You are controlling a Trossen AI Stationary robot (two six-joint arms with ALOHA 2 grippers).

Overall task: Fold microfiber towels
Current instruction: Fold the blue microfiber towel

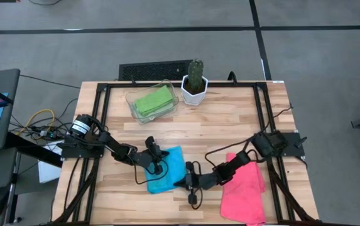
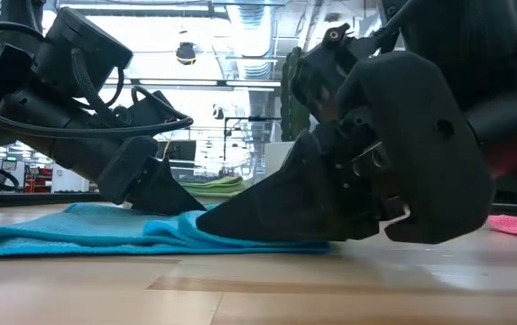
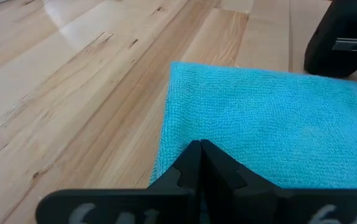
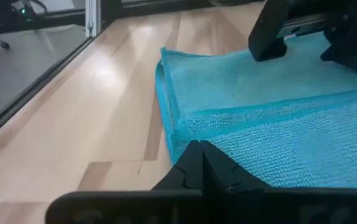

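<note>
Three towels are seen: one blue (image 1: 170, 168), one pink (image 1: 244, 188), one green (image 1: 153, 100) at upper centre. The blue towel is pinned under both pairs of fingers, left (image 1: 157, 164) and right (image 1: 184, 182), each pressed together.

Both arms are matte black, jointed, with black cables looped alongside. The left gripper (image 1: 156, 155) and right gripper (image 1: 188, 182) are dark, angular, wedge-fingered. A silver ring marks the left arm's base.

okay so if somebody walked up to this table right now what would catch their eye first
Probably the cyan blue towel at the table's front middle, with both dark arms bent over it: the left gripper and right gripper are both shut, low on the cloth. Next, the hot pink towel lying flat at the front right. At the back stand a clear tray holding green towels and a cactus in a white pot beside it.
</note>
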